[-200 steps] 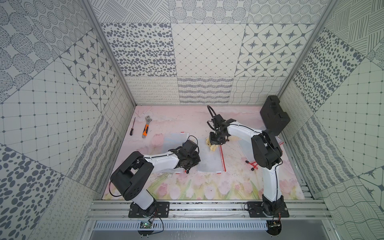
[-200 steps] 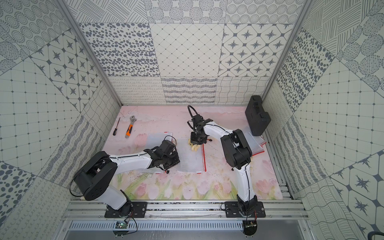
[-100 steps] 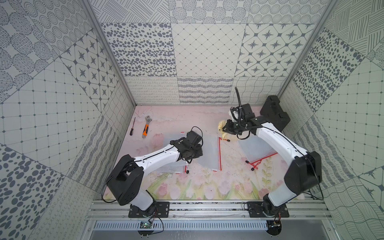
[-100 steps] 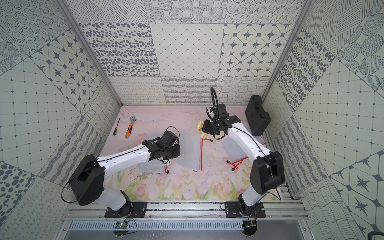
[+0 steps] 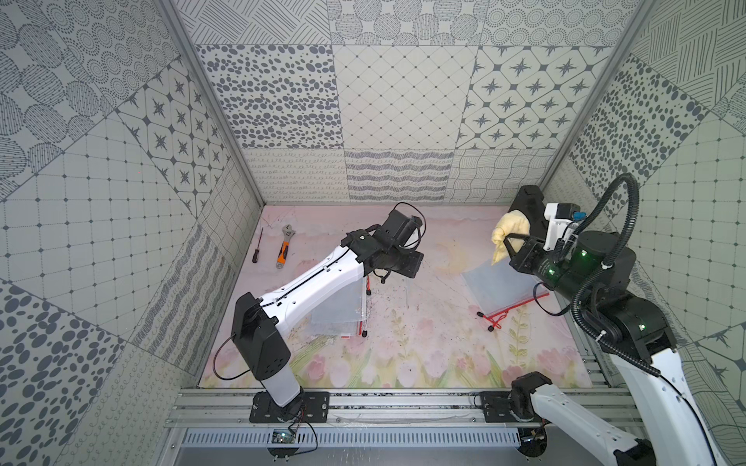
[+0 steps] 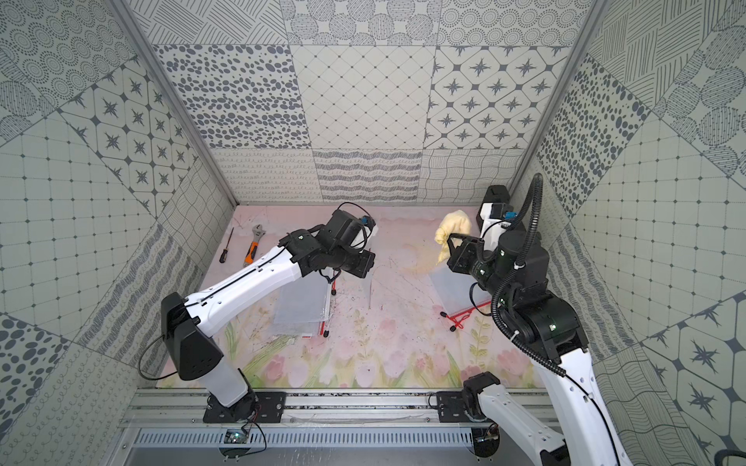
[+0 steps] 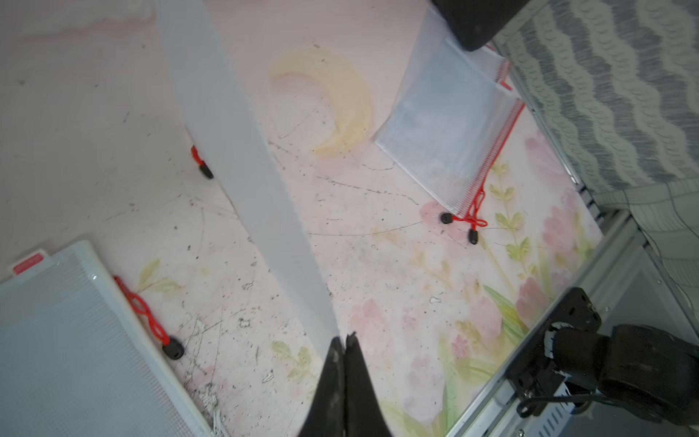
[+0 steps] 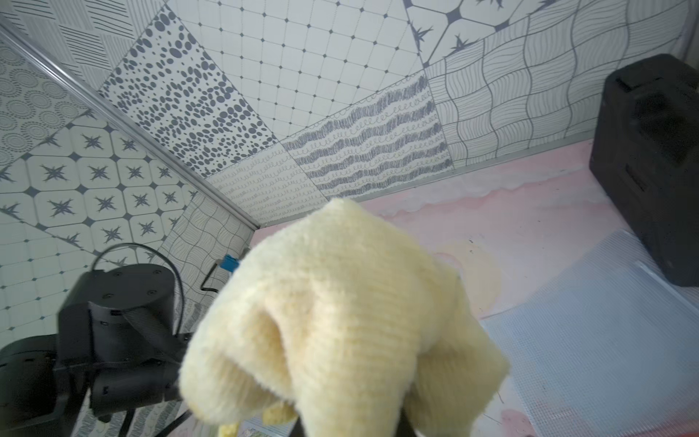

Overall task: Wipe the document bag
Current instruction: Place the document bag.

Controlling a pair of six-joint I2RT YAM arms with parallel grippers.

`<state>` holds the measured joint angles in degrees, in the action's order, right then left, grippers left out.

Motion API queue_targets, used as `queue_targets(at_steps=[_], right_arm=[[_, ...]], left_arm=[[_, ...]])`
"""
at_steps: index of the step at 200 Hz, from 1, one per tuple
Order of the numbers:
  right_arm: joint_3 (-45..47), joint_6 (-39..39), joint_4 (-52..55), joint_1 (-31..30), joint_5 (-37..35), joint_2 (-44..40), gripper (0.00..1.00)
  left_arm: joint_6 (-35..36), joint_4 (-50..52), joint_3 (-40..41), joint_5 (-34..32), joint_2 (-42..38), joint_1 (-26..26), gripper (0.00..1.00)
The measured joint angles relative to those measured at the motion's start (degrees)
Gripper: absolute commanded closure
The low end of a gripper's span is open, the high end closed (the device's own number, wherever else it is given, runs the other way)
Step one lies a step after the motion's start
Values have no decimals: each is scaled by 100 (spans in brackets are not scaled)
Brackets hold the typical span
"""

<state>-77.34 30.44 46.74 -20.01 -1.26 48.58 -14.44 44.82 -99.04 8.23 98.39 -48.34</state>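
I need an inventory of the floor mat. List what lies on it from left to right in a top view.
On the mat: screwdriver → orange-handled wrench → stack of document bags → two overlapping document bags.

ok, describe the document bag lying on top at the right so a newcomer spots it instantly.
Find the black case in the far right corner of the pink floral mat. Just in front of it lies a translucent document bag, skewed, red zipper along its near edge. It lies over a second bag, near the raised yellow cloth.
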Motion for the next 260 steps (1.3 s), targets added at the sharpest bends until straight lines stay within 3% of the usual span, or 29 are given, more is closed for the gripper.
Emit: queue_targets(at_steps=[23, 59, 90, 119, 149, 164, 177, 193, 213, 227, 232, 251, 260], right_arm=[[151, 4, 315, 24, -413, -227, 100], [214, 0, 625, 24, -994, -551, 100], [203, -4, 820, 28, -1366, -835, 100], [192, -35, 979, 28, -1563, -918, 100], [199, -46, 1073, 28, -1591, -914, 100], [227, -44, 1073, 28, -1574, -911, 100], [271, -44, 1082, 28, -1526, -909, 100], [315, -42, 1088, 33, -1447, -894, 100], [365, -39, 1088, 39, -1351, -841, 100], [450, -24, 1054, 39, -1274, -811, 100], [490, -20, 1036, 39, -1250, -807, 100], [680, 26, 955, 39, -1121, -745, 100], [761, 46, 914, 39, -1051, -702, 100]], left_arm=[[575, 433, -1290, 782, 629, -153, 100], [1231, 713, -2979, 2610, 1738, -289, 100], [1191, 566, -3954, 3724, 2942, -306, 100], [833, 234, -4800, 4081, 4234, -306, 100], [251, -249, -5213, 3891, 5337, -275, 100], [-59, -511, -5311, 3692, 5742, -214, 84], [-295, -675, -5353, 3469, 5978, -142, 59], [-509, -717, -5372, 3117, 6089, -68, 50], [-549, -590, -5375, 2505, 5989, -22, 42], [-498, -470, -5217, 1950, 5720, -15, 27], [-476, -435, -5073, 1707, 5549, -2, 16], [-345, -323, -4310, 931, 4798, 57, 2], [-306, -291, -3821, 452, 4315, 111, 1]])
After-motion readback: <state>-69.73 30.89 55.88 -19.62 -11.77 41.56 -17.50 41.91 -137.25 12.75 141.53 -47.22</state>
